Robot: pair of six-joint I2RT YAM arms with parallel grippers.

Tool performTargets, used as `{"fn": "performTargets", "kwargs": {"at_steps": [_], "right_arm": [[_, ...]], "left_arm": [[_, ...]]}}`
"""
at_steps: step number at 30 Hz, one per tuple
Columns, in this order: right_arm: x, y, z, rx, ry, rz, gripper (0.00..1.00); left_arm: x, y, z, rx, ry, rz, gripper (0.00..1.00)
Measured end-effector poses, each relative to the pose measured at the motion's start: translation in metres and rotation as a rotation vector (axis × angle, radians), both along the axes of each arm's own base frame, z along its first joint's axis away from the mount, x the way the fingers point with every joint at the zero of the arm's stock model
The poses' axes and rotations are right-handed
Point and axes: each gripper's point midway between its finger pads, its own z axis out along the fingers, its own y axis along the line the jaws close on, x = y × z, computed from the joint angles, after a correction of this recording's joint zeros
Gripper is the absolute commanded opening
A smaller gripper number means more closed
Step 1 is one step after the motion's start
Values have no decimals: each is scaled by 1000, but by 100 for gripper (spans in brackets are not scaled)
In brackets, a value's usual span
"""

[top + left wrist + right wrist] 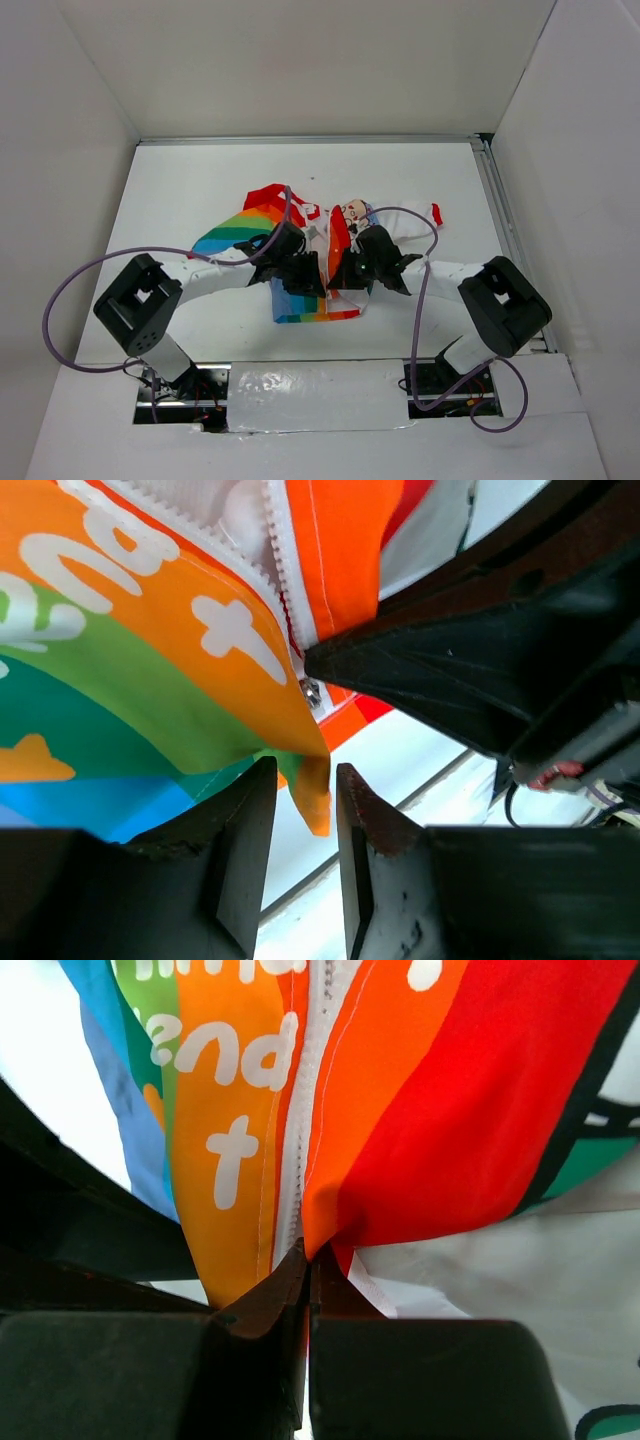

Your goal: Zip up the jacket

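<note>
Both hands at the jacket (305, 305) hem, mid worktop (180, 180).
Near edge: arm bases (160, 340), silver tape strip (320, 385) betw. them, purple cables (60, 300) looping off each arm. L hand (305, 775) fingers slightly apart, orange hem corner hanging in the gap, not pinched. R hand (308, 1255) just beside it, clamped tight on the hem at the zip (305, 1110) base; its black finger crowds the L wrist view, next to the metal slider (312, 692). Jacket bunched betw. them, rest spread toward the far edge, red cuffs (270, 190) out L and R.
</note>
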Motion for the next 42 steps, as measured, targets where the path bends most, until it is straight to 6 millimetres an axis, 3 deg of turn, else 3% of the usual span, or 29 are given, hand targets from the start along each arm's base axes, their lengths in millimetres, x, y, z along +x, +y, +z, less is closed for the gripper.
{"fn": "performTargets", "kwargs": {"at_steps": [6,9,13,15,20,24,31,34,35,42], "right_arm": [[0,2,0,0,1,4,0],[0,2,1,2,-2,4,0],[0,2,1,1,-2,4,0],[0,2,1,1,-2,4,0],[0,2,1,1,-3,4,0],[0,2,1,1,-3,5,0],[0,2,1,0,-2,4,0],[0,2,1,-1,-2,4,0],[0,2,1,0,-2,4,0],[0,2,1,1,-2,7,0]], "left_arm": [[-9,-4,-18,62,33,-27,45],[-17,-5,-22,80,48,-42,33],[-20,-7,-23,84,50,-49,32],[-19,-6,-23,87,48,-47,35],[-17,-4,-23,98,37,-36,56],[-16,-1,-21,111,29,-22,53],[-15,2,-21,126,22,-9,34],[-15,1,-19,118,19,-13,12],[-15,0,-19,114,20,-17,0],[-18,-6,-13,78,14,-43,0]]}}
